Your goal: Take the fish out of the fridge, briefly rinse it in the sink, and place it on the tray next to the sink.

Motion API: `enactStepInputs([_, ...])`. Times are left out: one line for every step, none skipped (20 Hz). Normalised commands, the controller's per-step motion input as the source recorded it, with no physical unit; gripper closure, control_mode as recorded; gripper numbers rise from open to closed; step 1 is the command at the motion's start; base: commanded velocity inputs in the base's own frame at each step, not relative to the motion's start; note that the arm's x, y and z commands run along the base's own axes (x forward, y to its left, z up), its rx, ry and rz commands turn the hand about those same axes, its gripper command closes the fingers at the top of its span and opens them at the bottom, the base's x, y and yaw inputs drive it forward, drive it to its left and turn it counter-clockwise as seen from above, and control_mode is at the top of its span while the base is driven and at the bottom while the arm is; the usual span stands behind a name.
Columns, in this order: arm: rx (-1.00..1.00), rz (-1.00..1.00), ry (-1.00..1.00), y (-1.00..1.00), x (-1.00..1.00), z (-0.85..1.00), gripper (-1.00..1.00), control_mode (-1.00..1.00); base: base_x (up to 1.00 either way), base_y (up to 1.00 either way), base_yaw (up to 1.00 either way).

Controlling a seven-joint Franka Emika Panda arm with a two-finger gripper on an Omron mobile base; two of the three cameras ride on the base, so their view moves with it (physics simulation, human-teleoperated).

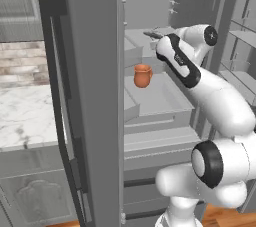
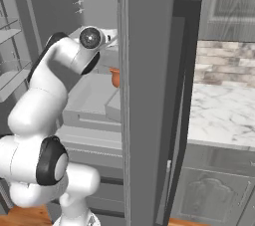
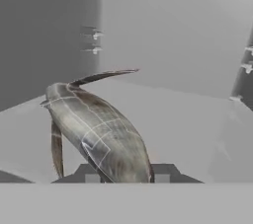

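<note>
The fish (image 3: 99, 134), slim and dark grey with thin fins, lies tilted between my two finger tips inside the fridge (image 1: 95, 96). In the hand view my gripper (image 3: 127, 174) is shut on its body, with a fingertip (image 3: 91, 176) pressed to each side. The fish's tail end (image 1: 150, 34) shows as a thin dark sliver over the upper shelf in the left base view, just past my wrist. The arm reaches deep into the open fridge at upper-shelf height. The sink and the tray are out of view.
An orange-brown clay pot (image 1: 142, 75) stands on the middle shelf (image 1: 160, 98) below my hand. The fridge's dark-framed door edge (image 2: 149, 95) stands close on the side away from the arm, and door racks (image 1: 240, 56) lie on the arm's side. A marble counter (image 2: 224, 110) runs beside the fridge.
</note>
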Motion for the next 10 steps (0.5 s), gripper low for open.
enactStepInputs([0.00, -0.03, 0.00, 0.31, -1.00, 0.45, 1.00, -1.00, 0.00, 0.00, 0.00])
enactStepInputs([0.00, -0.04, 0.02, 0.21, -1.00, 0.26, 1.00, -1.00, 0.00, 0.00, 0.00])
enactStepInputs([0.00, -0.04, 0.09, 0.15, -1.00, 0.08, 1.00, -1.00, 0.00, 0.00, 0.00])
enactStepInputs([-0.01, -0.05, 0.21, 0.11, -1.00, 0.00, 1.00, -1.00, 0.00, 0.00, 0.00])
enactStepInputs([-0.04, -0.09, 0.22, 0.04, -1.00, -0.06, 1.00, -1.00, 0.00, 0.00, 0.00])
enactStepInputs([-0.05, -0.11, 0.25, 0.00, -1.00, -0.19, 1.00, -1.00, 0.00, 0.00, 0.00])
enactStepInputs([-0.07, -0.09, 0.26, 0.00, -1.00, -0.31, 1.00, -1.00, 0.00, 0.00, 0.00])
enactStepInputs([-0.09, -0.08, 0.29, 0.00, -1.00, -0.43, 1.00, -1.00, 0.00, 0.00, 0.00])
enactStepInputs([-0.19, -0.07, 0.39, 0.00, -1.00, -0.80, 1.00, -1.00, 0.00, 0.00, 0.00])
enactStepInputs([-0.26, -0.07, 0.47, 0.00, -1.00, -1.00, 1.00, -1.00, 0.00, 0.00, 0.00])
